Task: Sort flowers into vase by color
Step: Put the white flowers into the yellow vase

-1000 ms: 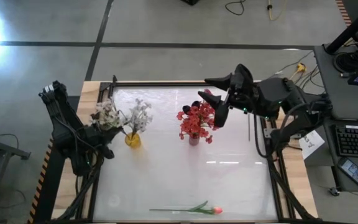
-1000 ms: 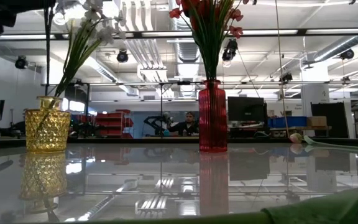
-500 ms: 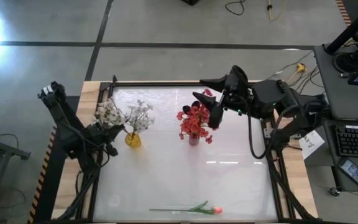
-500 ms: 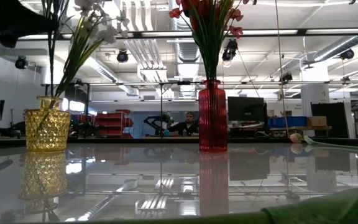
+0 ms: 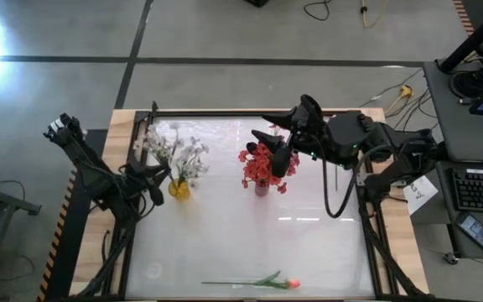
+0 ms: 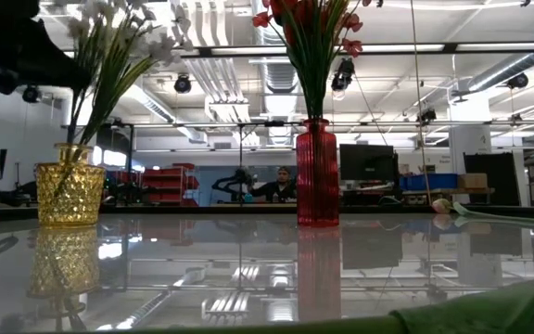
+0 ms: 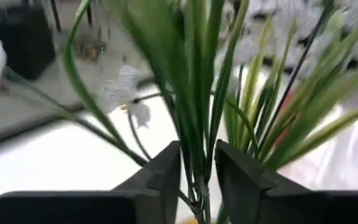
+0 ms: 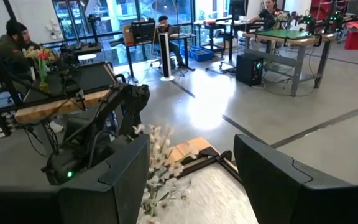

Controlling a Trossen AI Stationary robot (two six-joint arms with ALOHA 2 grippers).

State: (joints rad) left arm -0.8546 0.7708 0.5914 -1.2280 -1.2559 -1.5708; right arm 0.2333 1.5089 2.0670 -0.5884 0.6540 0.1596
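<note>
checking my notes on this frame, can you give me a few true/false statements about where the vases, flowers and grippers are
1. The white flowers stand in the yellow vase. True.
2. The red vase lies tipped over. False: it stands upright, holding the red flowers.
3. A pink flower lies flat at the table's near edge. True.
4. The right gripper holds that pink flower. False: it hovers open above the red flowers.
5. The left gripper is beside the red vase. False: white flower stems run between its fingers.

Grey concrete floor [image 5: 225, 33] w/ dark tape lines. Desk w/ keyboard [image 5: 482, 190] just right of the surface [image 5: 250, 235]. Beyond the surface: workbenches [image 8: 278, 37], monitors [image 6: 366, 162], seated people [image 8: 165, 28], ceiling ducts [image 6: 213, 37] and strip lights.
</note>
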